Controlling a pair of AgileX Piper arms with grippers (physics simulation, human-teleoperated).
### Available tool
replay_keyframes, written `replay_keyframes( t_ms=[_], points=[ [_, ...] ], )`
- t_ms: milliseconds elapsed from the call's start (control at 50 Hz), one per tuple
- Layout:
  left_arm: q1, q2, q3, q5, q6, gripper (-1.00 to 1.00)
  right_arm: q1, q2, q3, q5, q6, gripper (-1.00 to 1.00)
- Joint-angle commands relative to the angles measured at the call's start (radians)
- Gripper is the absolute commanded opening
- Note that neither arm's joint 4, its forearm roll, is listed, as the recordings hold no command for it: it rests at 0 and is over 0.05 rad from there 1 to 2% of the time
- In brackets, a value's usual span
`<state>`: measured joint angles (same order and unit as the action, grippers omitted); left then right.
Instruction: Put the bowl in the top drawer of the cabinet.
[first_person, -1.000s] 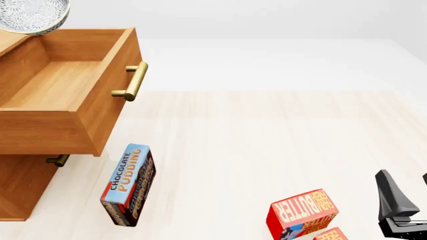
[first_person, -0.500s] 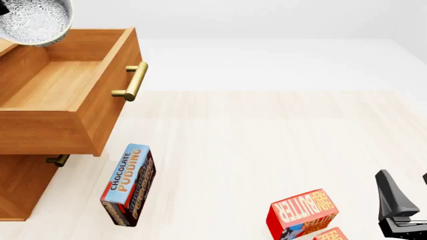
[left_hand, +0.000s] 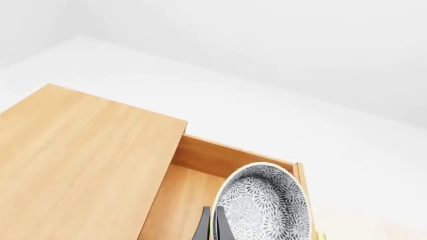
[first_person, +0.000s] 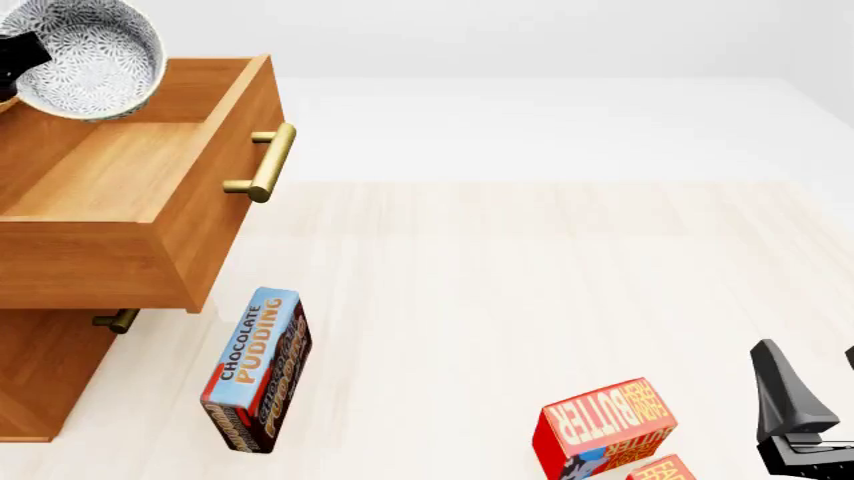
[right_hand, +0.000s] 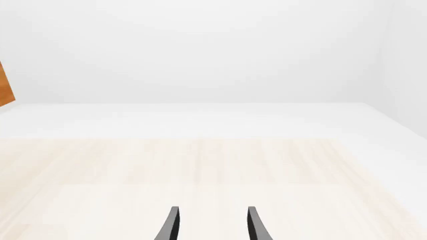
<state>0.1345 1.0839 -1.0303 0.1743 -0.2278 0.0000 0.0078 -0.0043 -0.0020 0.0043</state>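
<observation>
Against the frame half a second back, the bowl (first_person: 90, 58) has shifted right and a little down in the front view, so more of its patterned inside now faces the camera. It hangs above the rear of the open top drawer (first_person: 114, 195), not resting on the drawer floor. The boxes and the right arm have not moved.

Left tool (left_hand: 213, 227): closed on the bowl's rim, fingers nearly together in the left wrist view; in the front view only a dark part shows at the frame's left edge.

Right tool (right_hand: 211, 225): jaws apart, nothing between them, low at the front view's right corner.

Surface: pale wood-grain tabletop (first_person: 534, 290) with a white floor and plain white walls beyond.

On it stand a chocolate pudding box (first_person: 256, 370) near the cabinet (first_person: 40, 375) and a red butter box (first_person: 605, 425); a second red box at the bottom edge is mostly cut off, probably the same kind.

The left wrist view shows the cabinet's flat top, which the front view lacks. The front view alone shows the boxes.
</observation>
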Motion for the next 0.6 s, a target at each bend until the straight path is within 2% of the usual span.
replay_keyframes(
  t_ms=[20, 600],
  points=[
    [0.003, 0.018, 0.013, -0.019, 0.009, -1.00, 0.000, 0.000, 0.000, 0.000, 0.000, 1.00],
    [0.026, 0.085, 0.032, -0.062, 0.018, -1.00, 0.000, 0.000, 0.000, 0.000, 0.000, 1.00]
  ],
)
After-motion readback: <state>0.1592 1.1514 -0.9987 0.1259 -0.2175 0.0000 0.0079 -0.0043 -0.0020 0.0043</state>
